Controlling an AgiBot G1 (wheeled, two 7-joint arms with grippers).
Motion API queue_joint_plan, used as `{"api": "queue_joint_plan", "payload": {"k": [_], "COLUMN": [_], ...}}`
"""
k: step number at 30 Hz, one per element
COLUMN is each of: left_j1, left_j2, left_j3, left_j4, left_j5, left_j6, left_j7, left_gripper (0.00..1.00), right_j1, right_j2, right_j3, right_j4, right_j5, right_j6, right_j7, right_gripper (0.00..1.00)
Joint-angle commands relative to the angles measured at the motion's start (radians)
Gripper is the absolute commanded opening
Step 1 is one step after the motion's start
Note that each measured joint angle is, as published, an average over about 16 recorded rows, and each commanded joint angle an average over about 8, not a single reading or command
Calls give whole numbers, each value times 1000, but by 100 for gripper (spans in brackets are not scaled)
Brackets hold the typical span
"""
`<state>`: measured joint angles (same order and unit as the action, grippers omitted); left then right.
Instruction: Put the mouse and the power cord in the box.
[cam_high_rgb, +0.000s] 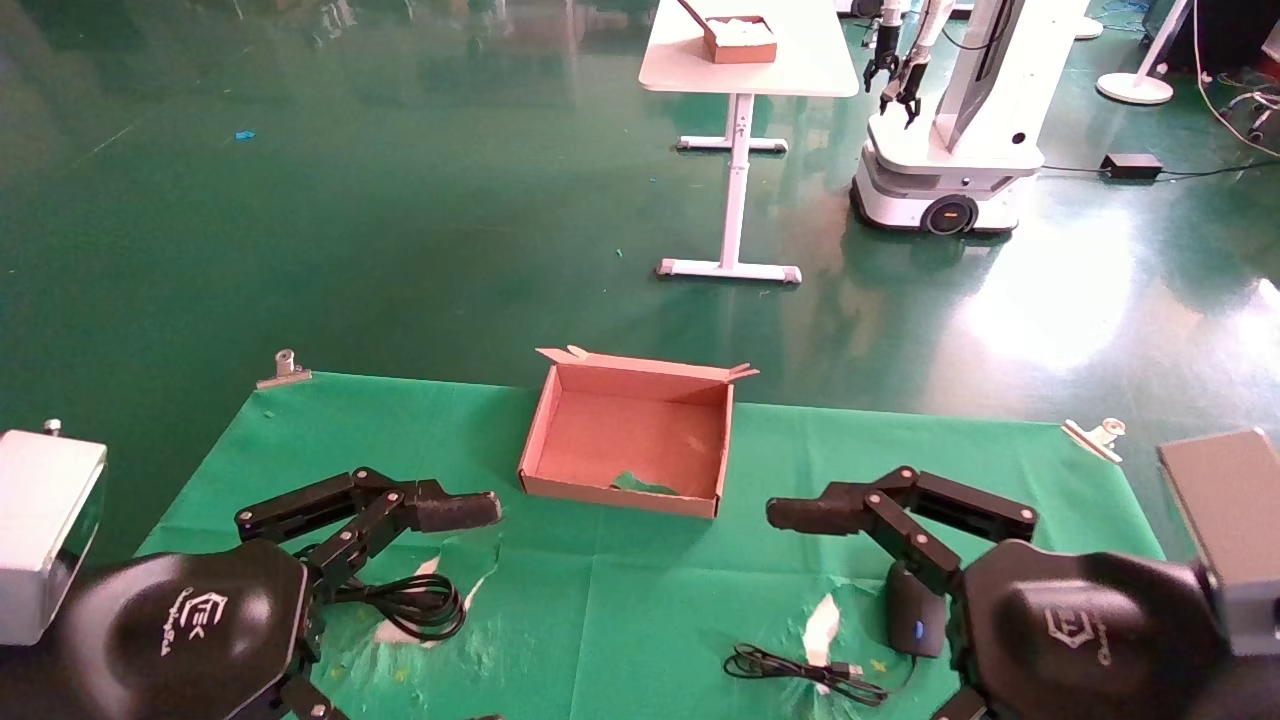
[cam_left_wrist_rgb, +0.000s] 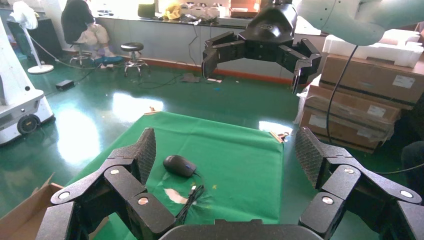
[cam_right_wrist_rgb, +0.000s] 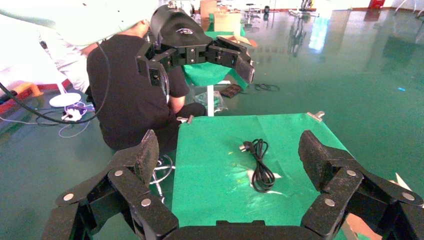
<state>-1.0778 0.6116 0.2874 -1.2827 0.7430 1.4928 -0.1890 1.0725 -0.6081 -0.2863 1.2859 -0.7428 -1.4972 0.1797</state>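
Observation:
The box (cam_high_rgb: 630, 440) sits empty at the far middle of the green cloth, its open side up. The power cord (cam_high_rgb: 410, 600) lies in loose loops near the front left; the right wrist view shows the power cord (cam_right_wrist_rgb: 261, 167) flat on the cloth. My left gripper (cam_left_wrist_rgb: 226, 150) hovers open high above it, one finger (cam_high_rgb: 455, 510) pointing toward the box. The mouse (cam_high_rgb: 915, 620) rests at the front right, its thin wire (cam_high_rgb: 800, 670) trailing left. The mouse (cam_left_wrist_rgb: 179, 165) also shows in the left wrist view. My right gripper (cam_right_wrist_rgb: 227, 150) hangs open over it, holding nothing.
Metal clips (cam_high_rgb: 285, 365) (cam_high_rgb: 1095, 435) pin the cloth's far corners. Beyond the table stand a white desk (cam_high_rgb: 745, 70) with a small brown box (cam_high_rgb: 740, 40) and another robot (cam_high_rgb: 950, 150). A person in black (cam_right_wrist_rgb: 130, 100) crouches off the table's left side.

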Motion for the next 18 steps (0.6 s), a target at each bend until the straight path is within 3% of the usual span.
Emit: {"api": "queue_joint_plan", "payload": {"k": [1, 8, 18], "left_j1": [1, -34, -250], "left_j2": [1, -13, 57], "left_j3": [-3, 51, 257], "left_j4": [2, -24, -34], "left_j5": [-6, 127, 667], "left_j6": [-1, 10, 8], "left_j7": [0, -10, -115], "left_gripper": [100, 100, 100], "right_j1": [0, 1, 114], "right_j2": [-1, 17, 7], "right_j3": [2, -45, -172], "right_j4": [-2, 23, 45], "right_j5": [7, -135, -516], "right_j6": [0, -1, 50], "right_j7": [3, -33, 46], "right_gripper": [100, 100, 100]}}
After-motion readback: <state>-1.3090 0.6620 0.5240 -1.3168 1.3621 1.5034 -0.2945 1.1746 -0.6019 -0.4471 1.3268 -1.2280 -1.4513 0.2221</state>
